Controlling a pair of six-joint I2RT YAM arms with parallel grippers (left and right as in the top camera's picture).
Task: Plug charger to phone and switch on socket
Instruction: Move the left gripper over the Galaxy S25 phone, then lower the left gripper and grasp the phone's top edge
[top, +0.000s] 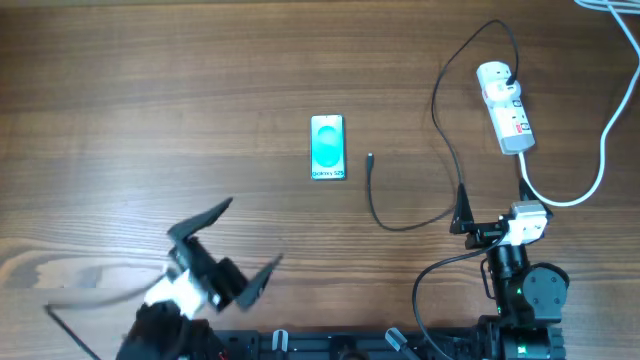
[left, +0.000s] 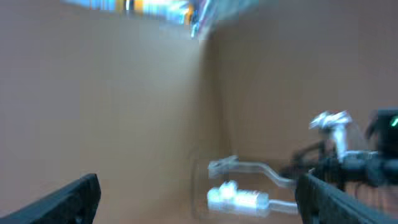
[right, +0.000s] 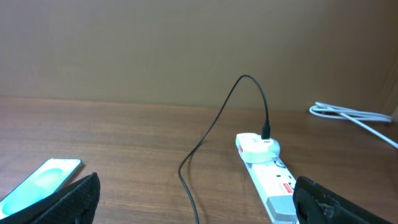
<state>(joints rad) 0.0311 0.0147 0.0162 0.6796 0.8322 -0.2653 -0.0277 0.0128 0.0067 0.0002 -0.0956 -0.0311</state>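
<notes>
The phone (top: 327, 147) lies flat mid-table with its cyan screen up. It also shows at the lower left of the right wrist view (right: 37, 183). The charger (top: 441, 128) is a thin black cable. It runs from a white adapter on the socket (top: 505, 107) in a loop to its loose plug tip (top: 370, 157), just right of the phone. The cable (right: 217, 124) and socket (right: 270, 171) also show in the right wrist view. My left gripper (top: 252, 232) is open and empty, near the front left. My right gripper (top: 495, 215) is open and empty, in front of the socket.
A thick white cord (top: 600, 160) curves from the socket's near end off the right edge, and shows in the right wrist view (right: 354, 115). The left wrist view is blurred. It shows a white shape (left: 239, 198), which may be the socket, between its fingers (left: 199, 186), and the right arm (left: 348, 149).
</notes>
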